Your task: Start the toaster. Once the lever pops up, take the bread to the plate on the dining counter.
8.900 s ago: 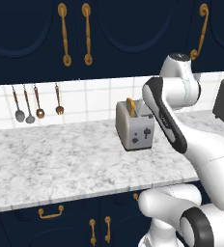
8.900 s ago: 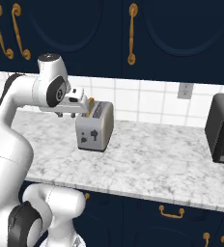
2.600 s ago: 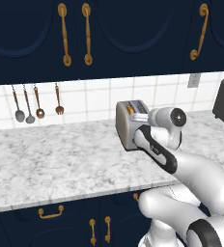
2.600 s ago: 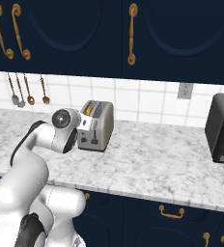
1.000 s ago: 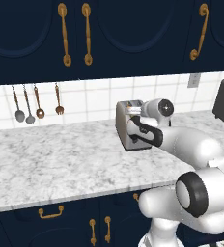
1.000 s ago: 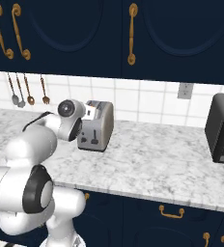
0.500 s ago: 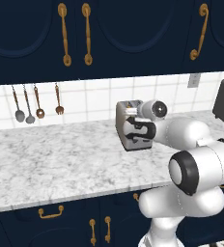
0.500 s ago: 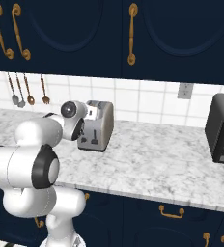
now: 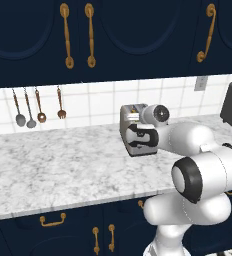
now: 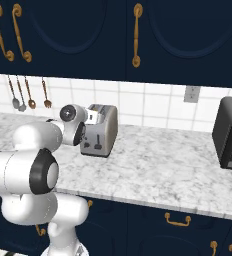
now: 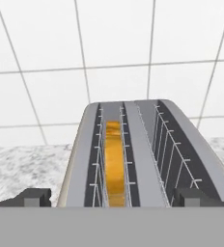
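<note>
Gripper (image 11: pixel 111 197) stands with its jaws spread wide, holding nothing; in the hand view the two dark finger tips rise on either side of the near end of the toaster (image 11: pixel 133 154), which places the hand at that end and looking along its top. The toaster sits on the marbled worktop (image 9: pixel 53 170) against the tiled wall, and in the left base view the hand is at its narrow face with the dark controls, close against it; whether a finger is touching the lever cannot be told. The bread (image 11: pixel 114 161) sits low in the left of the two slots as the hand view shows them, its golden crust edge below the slot's rim, while the other slot is bare wire. From this the slice appears to be seated down, which suggests the lever is pressed or being pressed, and the lever itself is in view at the bottom of its slot. No pop-up is evident. In the right base view the arm reaches to the toaster from the left, and a larger dark appliance (image 10: pixel 230 132) stands well apart at the right of the worktop. Judged status: the starting step is in hand or just made. Outstanding: the wait for the lever to rise, lifting the slice out, and carrying it to the plate on the dining counter.
</note>
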